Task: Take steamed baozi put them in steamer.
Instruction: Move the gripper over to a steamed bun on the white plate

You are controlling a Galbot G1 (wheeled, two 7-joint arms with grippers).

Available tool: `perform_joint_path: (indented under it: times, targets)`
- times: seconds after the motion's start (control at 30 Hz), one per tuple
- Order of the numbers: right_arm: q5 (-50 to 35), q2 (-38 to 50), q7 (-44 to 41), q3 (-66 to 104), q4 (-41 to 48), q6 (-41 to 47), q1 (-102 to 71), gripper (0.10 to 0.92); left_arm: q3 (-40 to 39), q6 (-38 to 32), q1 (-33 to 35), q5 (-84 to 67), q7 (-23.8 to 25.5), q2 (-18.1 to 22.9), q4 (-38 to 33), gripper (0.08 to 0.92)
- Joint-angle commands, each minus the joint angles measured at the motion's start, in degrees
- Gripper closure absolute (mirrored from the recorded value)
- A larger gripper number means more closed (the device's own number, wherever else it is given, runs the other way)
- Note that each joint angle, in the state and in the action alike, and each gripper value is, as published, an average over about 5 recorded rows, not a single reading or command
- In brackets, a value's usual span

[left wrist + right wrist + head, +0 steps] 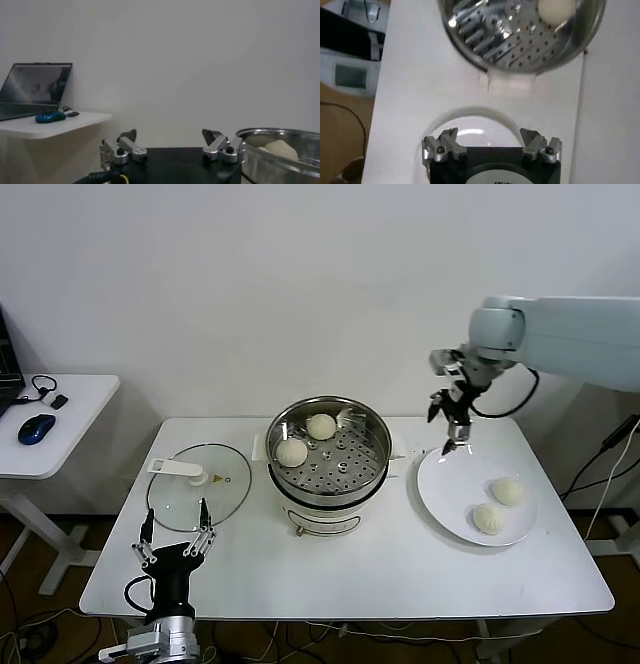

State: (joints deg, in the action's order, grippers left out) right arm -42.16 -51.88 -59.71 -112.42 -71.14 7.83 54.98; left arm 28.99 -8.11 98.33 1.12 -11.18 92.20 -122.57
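Observation:
The steel steamer [375, 434] stands mid-table with two baozi inside, one at the back [321, 426] and one at the left [292, 452]. Two more baozi [507, 490] [489, 518] lie on the white plate [445, 484] at the right. My right gripper [446, 428] is open and empty, hanging above the plate's far left rim, between steamer and plate. In the right wrist view the gripper [490, 137] is over the plate [470, 127], with the steamer [490, 47] and one baozi [555, 10] beyond. My left gripper [175, 529] is open and parked at the table's front left; its wrist view [170, 136] shows the steamer [265, 150].
A round glass lid [235, 494] with a white handle lies left of the steamer. A side table [70, 429] with a blue mouse [36, 427] stands at the far left. Cables hang at the right.

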Motion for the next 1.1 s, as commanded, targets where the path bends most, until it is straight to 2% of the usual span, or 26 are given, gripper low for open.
perform_joint_path:
  times: [0.03, 0.63, 1.1]
  targets:
    - [8.9, 9.5, -1.3, 2.0, 1.8, -5.3, -7.5, 0.203, 0.0, 0.0, -0.1, 0.7, -0.1, 2.8, 0.6, 0.177]
    - [15.3, 12.3, 0.2, 7.7, 6.0, -6.7, -21.1, 0.203, 0.6, -0.7, -0.6, 0.9, -0.4, 2.8, 3.1, 0.177]
    - [17.6, 10.9, 1.2, 13.9, 12.7, -7.7, -28.5, 0.203, 1.1, -1.0, -0.6, 0.7, -0.6, 2.8, 3.6, 0.177]
